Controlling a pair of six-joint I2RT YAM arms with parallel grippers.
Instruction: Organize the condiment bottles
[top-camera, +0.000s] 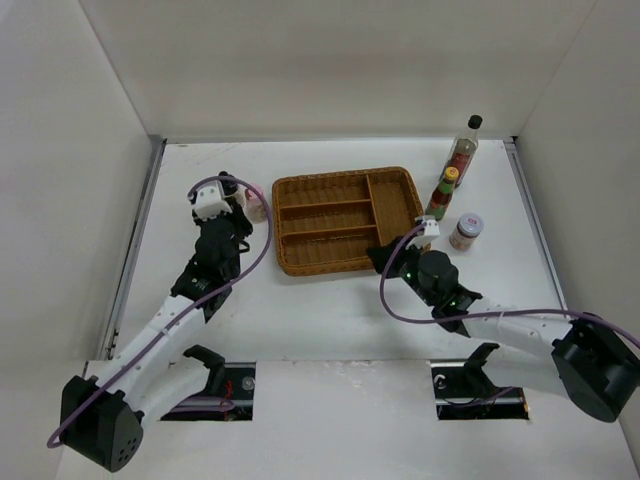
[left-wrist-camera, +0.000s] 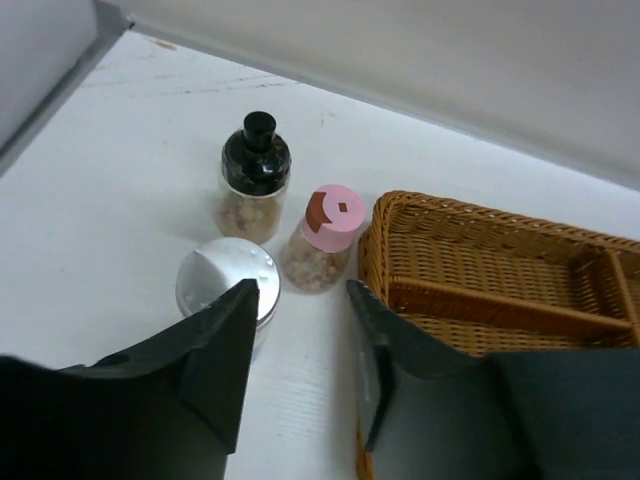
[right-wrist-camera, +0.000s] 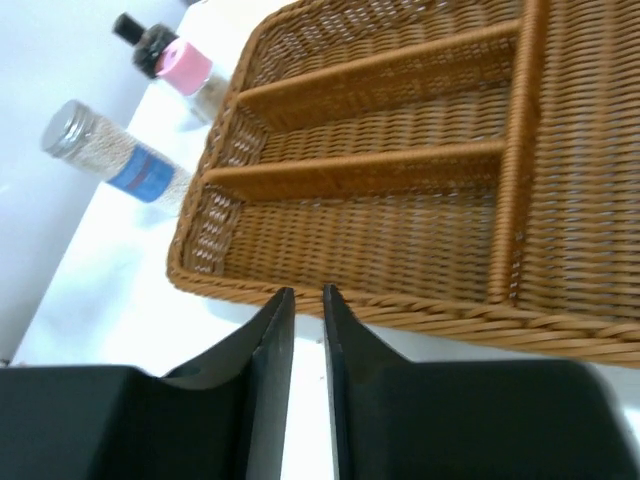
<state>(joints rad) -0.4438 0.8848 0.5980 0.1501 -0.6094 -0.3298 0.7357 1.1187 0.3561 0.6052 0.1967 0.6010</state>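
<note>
Arms (top-camera: 190, 290) reach forward, flanking your wicker tray (top-camera: 300, 268); left gripper (left-wrist-camera: 300, 290) hangs half-open and empty, blue-banded bottle (left-wrist-camera: 225, 280) beside its left finger; right gripper (right-wrist-camera: 307, 295), nearly shut, faces the rim.

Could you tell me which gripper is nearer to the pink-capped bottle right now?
Left. The left gripper sits just short of the pink-capped bottle, beside the wicker tray's left end; the right gripper is at the tray's near edge, farther off.
</note>
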